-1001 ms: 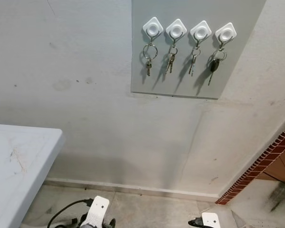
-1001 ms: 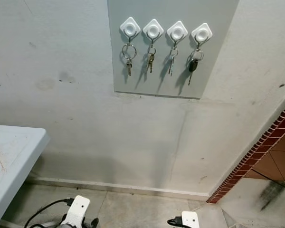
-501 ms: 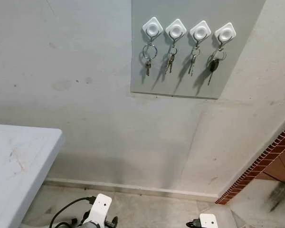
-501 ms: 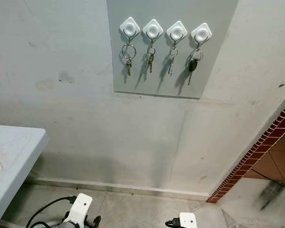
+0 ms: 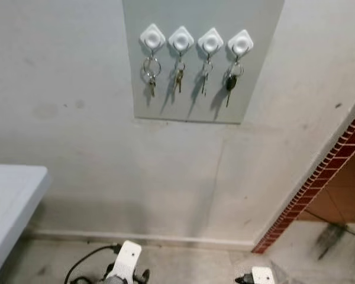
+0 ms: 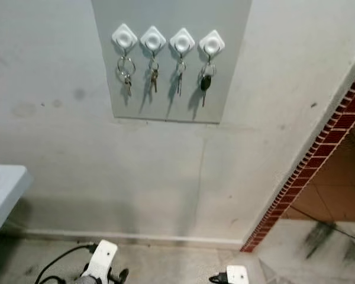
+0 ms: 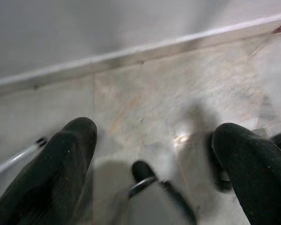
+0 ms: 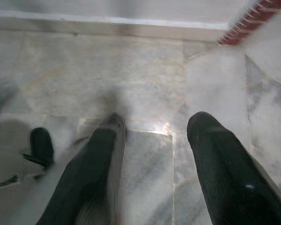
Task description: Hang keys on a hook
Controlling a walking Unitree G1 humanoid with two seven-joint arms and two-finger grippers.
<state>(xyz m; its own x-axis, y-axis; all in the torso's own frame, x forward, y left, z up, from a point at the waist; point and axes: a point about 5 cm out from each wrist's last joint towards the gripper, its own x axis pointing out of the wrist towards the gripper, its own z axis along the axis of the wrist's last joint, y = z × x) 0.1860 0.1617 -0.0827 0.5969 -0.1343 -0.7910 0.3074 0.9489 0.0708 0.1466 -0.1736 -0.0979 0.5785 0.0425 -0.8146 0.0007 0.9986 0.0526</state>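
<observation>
A grey board (image 5: 189, 106) on the wall carries a row of white diamond-shaped hooks (image 5: 210, 41). A bunch of keys hangs from each: a large ring with keys (image 5: 149, 72) at the left end, a black-headed key (image 5: 230, 83) at the right end. Both arms hang low by the floor, far beneath the board. My left gripper (image 7: 154, 133) is open over the floor tiles, nothing between its fingers. My right gripper (image 8: 158, 123) is open too, over bare marble tile. A blurred dark shape (image 7: 141, 171) lies on the floor under the left gripper.
A white table (image 5: 12, 195) juts in at the left. A red brick edging (image 5: 319, 171) runs diagonally at the right, with tiled floor beyond. A pale baseboard (image 5: 142, 238) lines the wall's foot. A black cable (image 5: 86, 259) loops by my left wrist.
The whole picture has shifted left and the board looks a little smaller, so the camera has moved. Keys still hang on all the hooks; both arms stay low.
</observation>
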